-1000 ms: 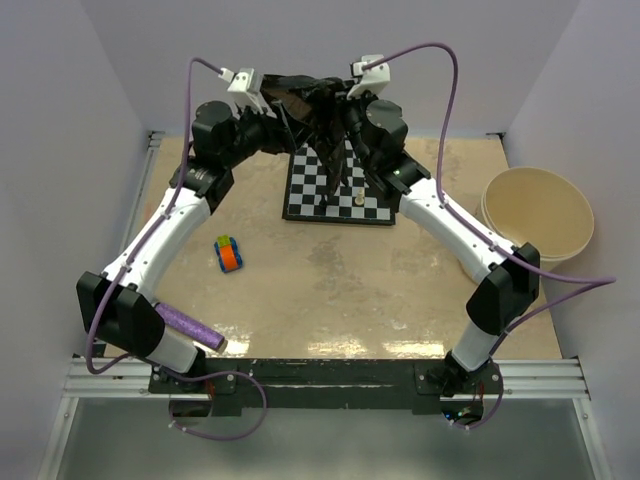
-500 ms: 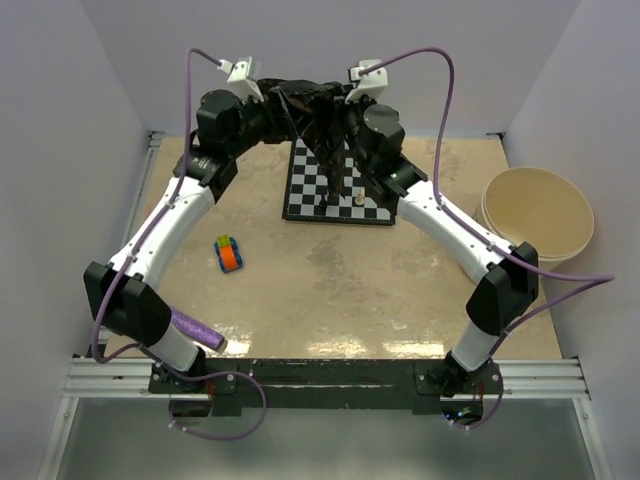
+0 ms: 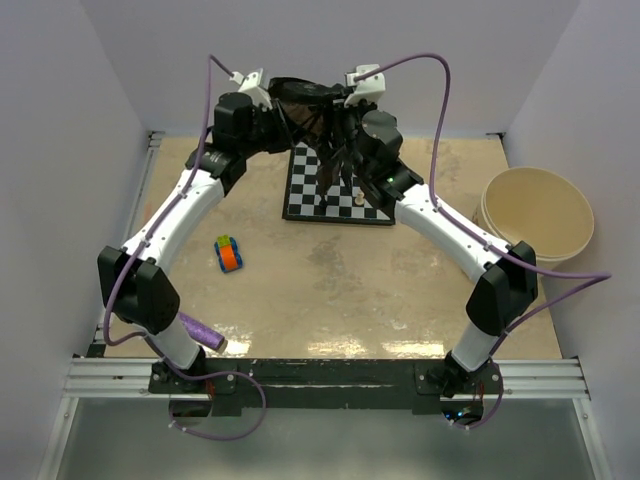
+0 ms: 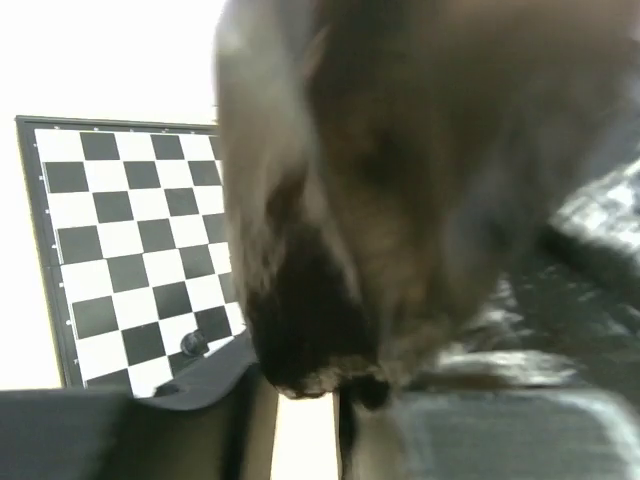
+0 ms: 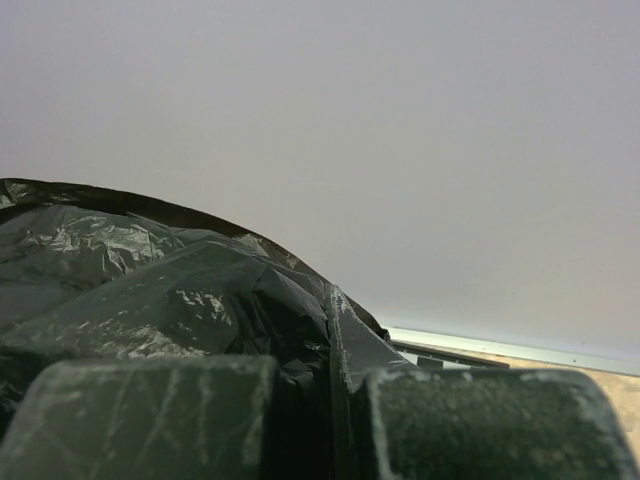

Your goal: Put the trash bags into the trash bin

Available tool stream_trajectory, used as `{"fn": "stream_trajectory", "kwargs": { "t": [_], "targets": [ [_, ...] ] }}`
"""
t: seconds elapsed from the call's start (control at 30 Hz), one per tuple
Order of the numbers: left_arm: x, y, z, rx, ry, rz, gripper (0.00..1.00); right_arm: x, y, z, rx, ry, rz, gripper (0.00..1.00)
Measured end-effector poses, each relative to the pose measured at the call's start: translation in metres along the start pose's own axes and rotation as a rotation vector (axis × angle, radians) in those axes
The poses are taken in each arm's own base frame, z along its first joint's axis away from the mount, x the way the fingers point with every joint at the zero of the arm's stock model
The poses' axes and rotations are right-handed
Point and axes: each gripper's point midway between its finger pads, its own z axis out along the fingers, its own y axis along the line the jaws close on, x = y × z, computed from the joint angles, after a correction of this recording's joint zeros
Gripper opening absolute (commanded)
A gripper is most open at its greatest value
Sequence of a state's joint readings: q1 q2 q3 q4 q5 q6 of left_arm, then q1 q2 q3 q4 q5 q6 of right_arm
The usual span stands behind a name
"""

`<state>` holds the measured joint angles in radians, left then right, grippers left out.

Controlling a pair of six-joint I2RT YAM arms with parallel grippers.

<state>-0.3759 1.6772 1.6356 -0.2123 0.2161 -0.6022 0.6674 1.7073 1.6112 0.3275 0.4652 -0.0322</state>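
The right hand [image 5: 320, 425] is shut tight, and it pinches a fold of the black trash bag [image 5: 150, 290] between its two fingers. The left hand [image 4: 305, 435] is close by, on the other side of the bag. The bag hangs right in front of its camera and down into the gap between its fingers. That picture is blurry, so I cannot tell if this hand has hold of the bag or not. The bag is up in the air between the two hands, high over the far end of the bench [image 3: 330, 290]. It is thin, shiny and crinkly. I think it is very light and floppy and can slip, so a bunched-up fold is the best place to pinch it. Under the bag lies a chessboard [image 3: 335, 205] with a small dark chess piece [image 4: 193, 344] on it, and the loose ends of the bag could knock that over. The trash bin [image 3: 540, 225] stands well apart, at the right edge of the bench. A little toy car [image 3: 230, 253] sits on the left, and a purple roll [image 3: 197, 332] lies near the left arm's base.
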Motion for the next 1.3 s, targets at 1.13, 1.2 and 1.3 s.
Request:
{"fn": "stream_trajectory", "kwargs": {
  "t": [1.13,1.2,1.3],
  "targets": [
    [-0.040,0.008,-0.059,0.039,-0.130,0.218,0.00,0.090,0.007,-0.080,-0.649,0.470,0.126,0.65],
    [-0.037,0.011,-0.058,0.031,-0.124,0.216,0.00,0.088,0.012,-0.089,-0.702,0.487,0.183,0.66],
    [-0.036,0.016,-0.058,0.014,-0.125,0.216,0.00,0.085,0.015,-0.103,-0.757,0.519,0.279,0.67]
  ]
}}
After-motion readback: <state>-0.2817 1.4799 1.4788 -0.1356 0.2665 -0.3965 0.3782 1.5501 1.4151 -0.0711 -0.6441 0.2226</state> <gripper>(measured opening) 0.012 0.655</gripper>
